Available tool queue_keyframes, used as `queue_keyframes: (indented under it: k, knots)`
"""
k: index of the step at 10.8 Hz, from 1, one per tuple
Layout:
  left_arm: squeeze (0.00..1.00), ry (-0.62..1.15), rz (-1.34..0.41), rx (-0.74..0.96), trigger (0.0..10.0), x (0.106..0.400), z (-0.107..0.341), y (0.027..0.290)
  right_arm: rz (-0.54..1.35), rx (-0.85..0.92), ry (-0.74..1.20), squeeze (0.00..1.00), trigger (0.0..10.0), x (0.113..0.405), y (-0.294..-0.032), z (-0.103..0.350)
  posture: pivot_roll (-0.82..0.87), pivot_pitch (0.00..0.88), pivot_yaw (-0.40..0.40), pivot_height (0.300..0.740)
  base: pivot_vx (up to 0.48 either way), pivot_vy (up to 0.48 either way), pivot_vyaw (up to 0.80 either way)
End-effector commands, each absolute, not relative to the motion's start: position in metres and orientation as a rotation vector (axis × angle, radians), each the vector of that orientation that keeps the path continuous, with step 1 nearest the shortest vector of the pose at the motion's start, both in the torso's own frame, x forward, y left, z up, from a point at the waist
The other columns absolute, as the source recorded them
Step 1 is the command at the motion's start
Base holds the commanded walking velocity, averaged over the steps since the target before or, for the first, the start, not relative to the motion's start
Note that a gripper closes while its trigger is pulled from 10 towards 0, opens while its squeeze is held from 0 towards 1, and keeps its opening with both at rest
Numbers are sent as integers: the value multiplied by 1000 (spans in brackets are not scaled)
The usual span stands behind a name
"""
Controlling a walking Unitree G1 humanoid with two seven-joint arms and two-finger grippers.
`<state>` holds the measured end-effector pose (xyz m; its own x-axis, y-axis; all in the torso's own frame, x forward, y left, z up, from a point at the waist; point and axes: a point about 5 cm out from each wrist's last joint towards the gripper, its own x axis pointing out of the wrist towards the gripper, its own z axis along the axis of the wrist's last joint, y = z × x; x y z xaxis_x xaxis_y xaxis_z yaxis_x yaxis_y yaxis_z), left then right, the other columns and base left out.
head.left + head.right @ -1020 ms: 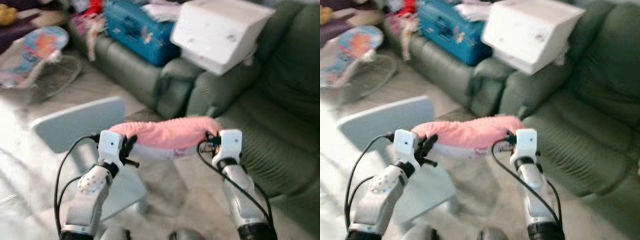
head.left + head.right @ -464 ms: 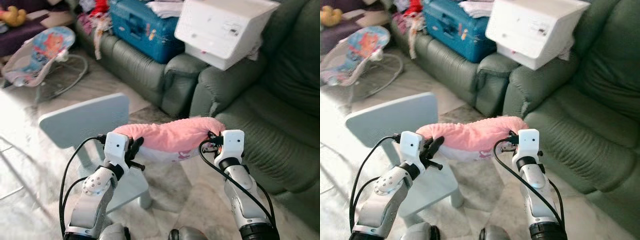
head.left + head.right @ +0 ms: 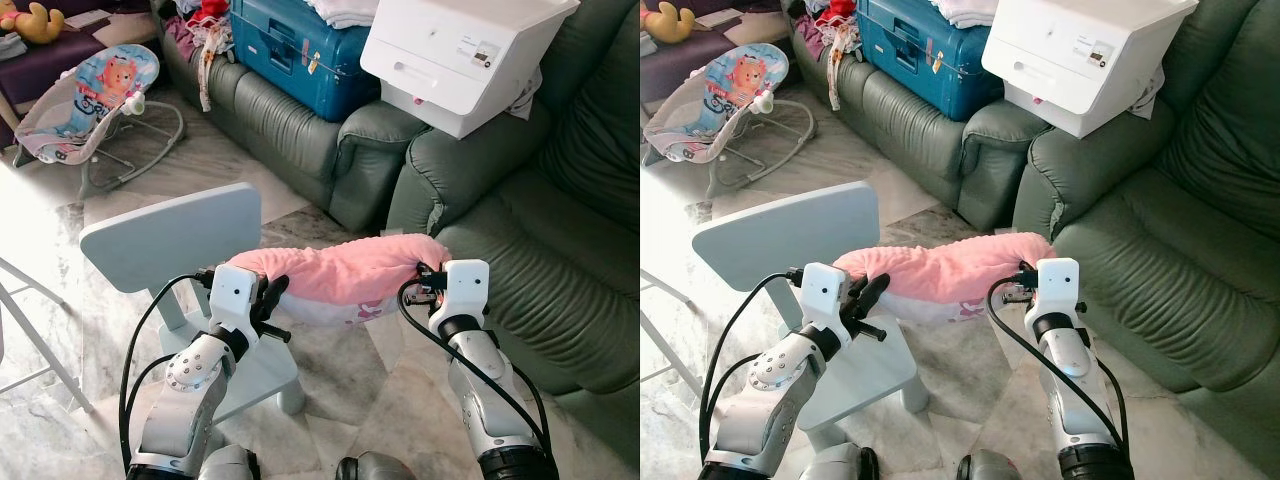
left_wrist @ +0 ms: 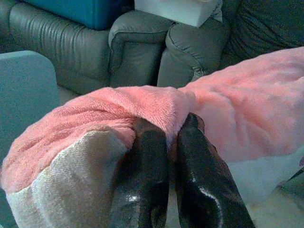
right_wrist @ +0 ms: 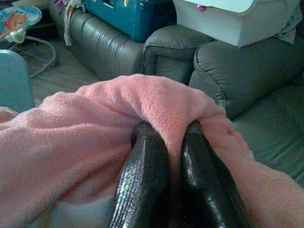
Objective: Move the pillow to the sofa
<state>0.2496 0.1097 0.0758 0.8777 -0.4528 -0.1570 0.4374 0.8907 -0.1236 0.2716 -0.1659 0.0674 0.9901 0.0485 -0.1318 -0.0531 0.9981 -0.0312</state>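
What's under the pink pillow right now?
Under the pillow, held by the left gripper and right gripper, are the blue chair's seat and floor; the seat's far edge is covered.

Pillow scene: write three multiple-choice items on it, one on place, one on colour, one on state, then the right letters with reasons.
1. Where is the pillow?
A. flat on the sofa seat
B. held in the air between both hands, above the small chair
C. on the floor

2. What colour is the suitcase on the sofa?
A. blue
B. red
C. yellow

3. How do the left hand and right hand stand?
A. both open
B. one open
C. both shut on the pillow

Answers: 1 B, each hand holds one end, short of the seat. 2 A, its shell is blue. 3 C, the wrist views show fabric pinched between the fingers.
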Motion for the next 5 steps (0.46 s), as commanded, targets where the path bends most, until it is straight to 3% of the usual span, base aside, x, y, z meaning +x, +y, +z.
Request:
queue_keyframes:
  k: [1, 5]
  knots:
    - [0, 160, -493, -85, 10000, 249, 82, 106, 41, -31, 132, 0, 10000, 272, -168, 67, -1, 69, -57, 740, 0, 0, 0]
    - [0, 162, -499, -85, 10000, 249, 82, 105, 39, -32, 133, 0, 10000, 271, -169, 67, -1, 70, -57, 740, -320, 0, 0]
